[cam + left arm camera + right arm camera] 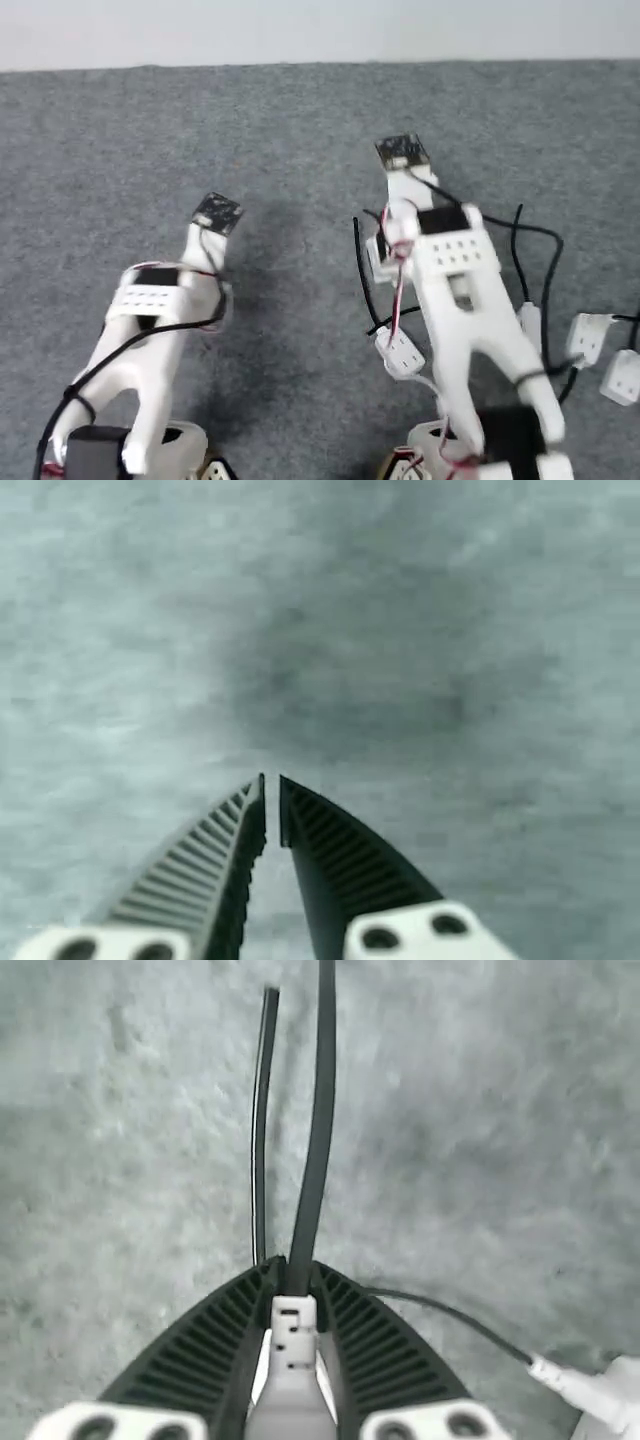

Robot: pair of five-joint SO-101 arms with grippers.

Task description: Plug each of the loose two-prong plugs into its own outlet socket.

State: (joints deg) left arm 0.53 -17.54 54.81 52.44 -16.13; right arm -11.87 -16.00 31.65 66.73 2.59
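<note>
Both tilted down: left hand closed empty, right hand clamping white plug

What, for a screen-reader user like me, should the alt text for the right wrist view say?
The right gripper is shut on a white connector whose thick black cord runs away across the grey table. A thinner black cable lies beside the cord; a second white connector sits off to one side.
</note>
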